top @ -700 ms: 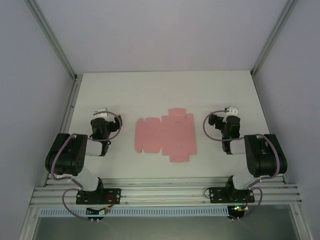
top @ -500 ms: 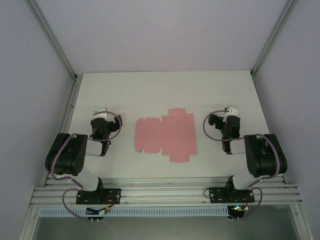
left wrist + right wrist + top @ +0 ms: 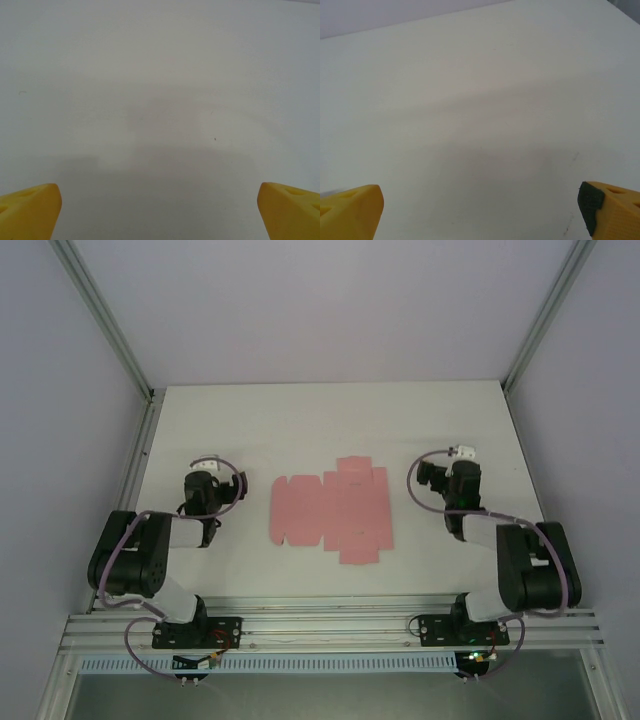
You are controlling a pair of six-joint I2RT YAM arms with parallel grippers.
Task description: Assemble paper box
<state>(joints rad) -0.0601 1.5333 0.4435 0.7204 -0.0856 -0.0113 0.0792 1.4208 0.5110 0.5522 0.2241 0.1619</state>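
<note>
Top view: paper box (image 3: 330, 510) lying flat as an unfolded pink sheet with flaps spread, centre frame on the white desk (image 3: 300, 420), between the two arms and apart from both.
Left wrist view: left hand (image 3: 160, 212) spread wide, yellow fingertips (image 3: 27, 210) in the lower corners, bare desk between them.
Right wrist view: right hand (image 3: 482, 212) spread wide too, dark pad on the lower-right fingertip.
Arm pose: both folded back, elbows low in frame, wrists flanking the sheet.

one flat pink paper box (image 3: 330, 512), two arms (image 3: 140, 555) (image 3: 525, 560), one table (image 3: 300, 420)
</note>
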